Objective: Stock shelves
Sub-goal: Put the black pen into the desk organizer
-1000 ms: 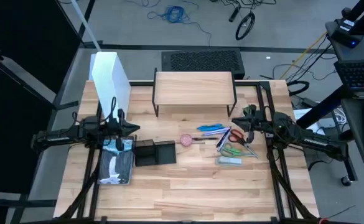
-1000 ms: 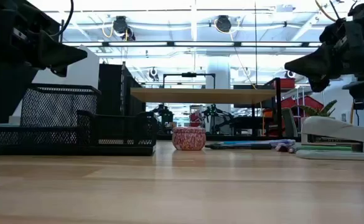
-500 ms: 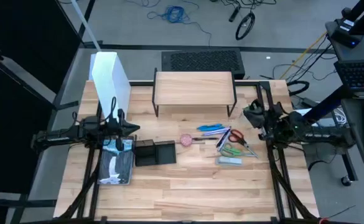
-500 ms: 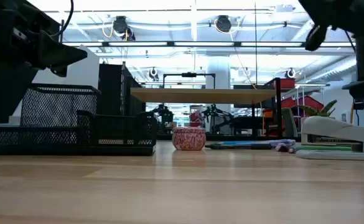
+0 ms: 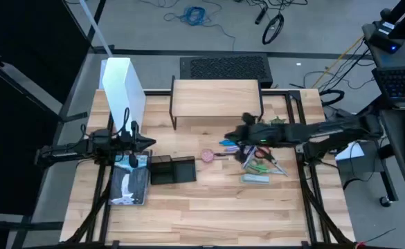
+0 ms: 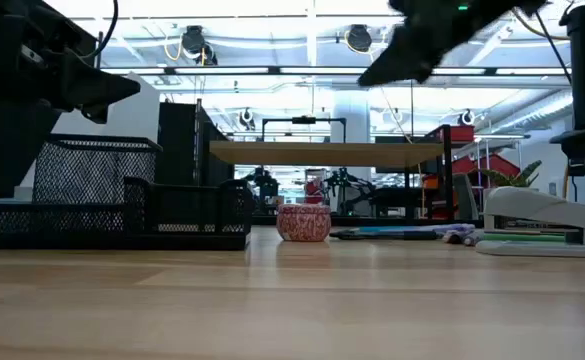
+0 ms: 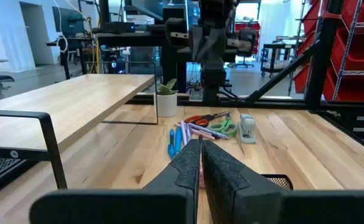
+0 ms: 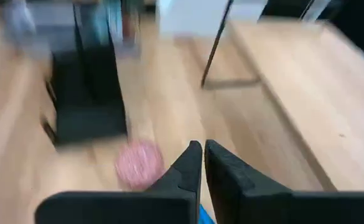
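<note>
Right gripper (image 5: 235,133) clenched empty, above blue pens (image 5: 234,143) before the shelf (image 5: 216,99), left gripper (image 5: 149,142) clenched, over black tray (image 5: 173,169).

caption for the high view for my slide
Right tool reaching over the pens in front of the empty riser shelf, left tool waiting above the black organizer tray.

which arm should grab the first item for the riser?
Right. Its gripper hangs over the pens just in front of the riser; the left gripper sits by the black organizer.
</note>
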Available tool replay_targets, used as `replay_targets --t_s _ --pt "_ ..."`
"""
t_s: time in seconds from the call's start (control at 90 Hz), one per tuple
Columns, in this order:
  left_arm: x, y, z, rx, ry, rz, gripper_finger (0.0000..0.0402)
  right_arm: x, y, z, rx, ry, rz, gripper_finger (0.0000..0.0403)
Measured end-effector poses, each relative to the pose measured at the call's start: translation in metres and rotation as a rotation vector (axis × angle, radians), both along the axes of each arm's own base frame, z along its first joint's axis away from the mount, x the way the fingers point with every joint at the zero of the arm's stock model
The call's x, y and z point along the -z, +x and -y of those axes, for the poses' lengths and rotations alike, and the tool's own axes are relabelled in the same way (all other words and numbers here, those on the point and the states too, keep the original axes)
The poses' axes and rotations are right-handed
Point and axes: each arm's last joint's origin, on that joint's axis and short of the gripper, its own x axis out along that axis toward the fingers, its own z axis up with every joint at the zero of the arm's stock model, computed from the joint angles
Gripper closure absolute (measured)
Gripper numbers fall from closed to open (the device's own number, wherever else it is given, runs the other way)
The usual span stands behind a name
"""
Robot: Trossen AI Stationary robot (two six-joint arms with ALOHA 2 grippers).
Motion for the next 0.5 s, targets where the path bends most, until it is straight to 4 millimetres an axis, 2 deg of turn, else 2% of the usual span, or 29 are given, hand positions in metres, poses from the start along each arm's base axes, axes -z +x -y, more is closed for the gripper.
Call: replay_targets --t_s 0.1,0.233,0.367,0.5 --pt "0.0 0.0 0.0 0.0 0.0 0.0 0.0398 -0.003 0.022 0.003 -0.038 -0.061 -0.148 0.0397" --pt "0.0 0.0 0.0 0.0 0.0 0.0 0.0398 -0.007 0.042 0.011 0.015 -0.03 -0.256 0.0397" --pt "0.0 0.0 0.0 0.0 0.0 0.0 0.0398 -0.006 0.049 0.018 0.066 0.007 -0.331 0.0387" --pt "0.0 0.0 0.0 0.0 0.0 0.0 0.0398 0.008 0.051 0.02 0.075 0.08 -0.403 0.0345"
